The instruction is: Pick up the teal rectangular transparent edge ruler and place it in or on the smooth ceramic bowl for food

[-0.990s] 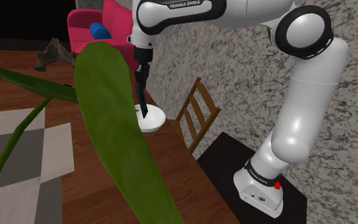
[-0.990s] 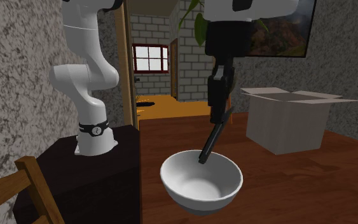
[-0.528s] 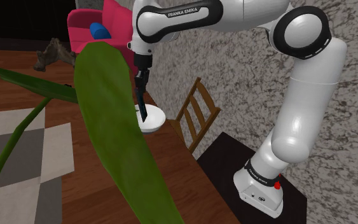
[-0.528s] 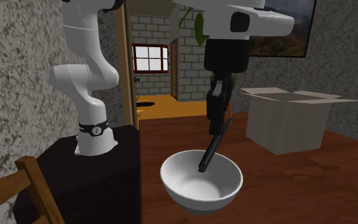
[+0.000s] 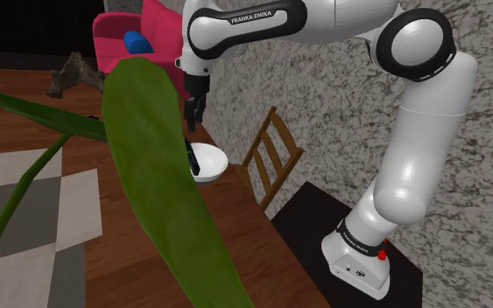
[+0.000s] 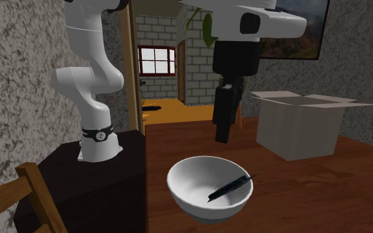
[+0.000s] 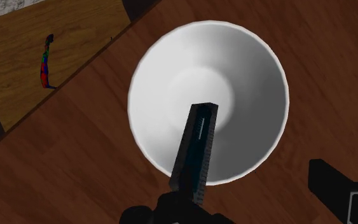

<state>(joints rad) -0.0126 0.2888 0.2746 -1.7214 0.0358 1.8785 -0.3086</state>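
White arm (image 5: 411, 175) arched forward, tool (image 6: 222, 138) pointing down, fingers (image 7: 339, 191) apart, empty.

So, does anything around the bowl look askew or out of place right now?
Only slightly: the dark ruler lies slanted in the white bowl, one end down inside and the other propped over the rim. The open gripper hangs above it, apart.

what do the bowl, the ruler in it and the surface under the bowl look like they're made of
The bowl is probably glazed ceramic: plain white, smooth, softly shaded. The ruler is unclear, perhaps plastic: dark, flat, matte, not see-through here. The surface looks like wood: reddish-brown with grain streaks.
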